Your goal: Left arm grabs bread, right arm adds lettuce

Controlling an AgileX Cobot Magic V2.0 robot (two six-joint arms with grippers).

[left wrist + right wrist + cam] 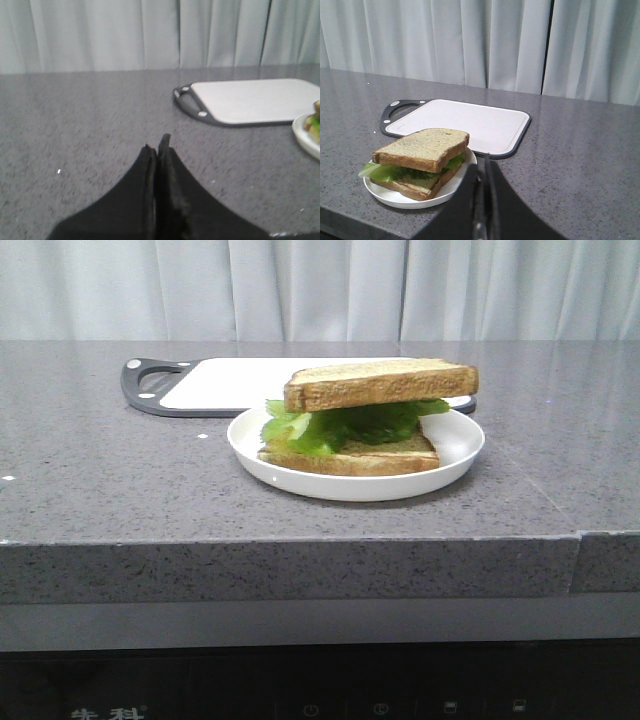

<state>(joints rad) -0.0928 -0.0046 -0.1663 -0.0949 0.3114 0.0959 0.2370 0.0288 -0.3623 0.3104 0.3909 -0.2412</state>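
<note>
A sandwich sits on a white plate (455, 455): a tan bread slice (380, 383) on top, green crinkly lettuce (340, 425) under it, and another bread slice (350, 460) at the bottom. It also shows in the right wrist view, with the top bread (422, 148) over the lettuce (382, 172). No arm shows in the front view. My left gripper (157, 145) is shut and empty over bare counter, away from the plate (306, 132). My right gripper (484, 165) is shut and empty just beside the plate (400, 197).
A white cutting board with a dark grey rim and handle (215, 383) lies behind the plate; it also shows in the left wrist view (250, 100) and the right wrist view (465, 120). The grey stone counter ends at a front edge (300, 540). Pale curtains hang behind.
</note>
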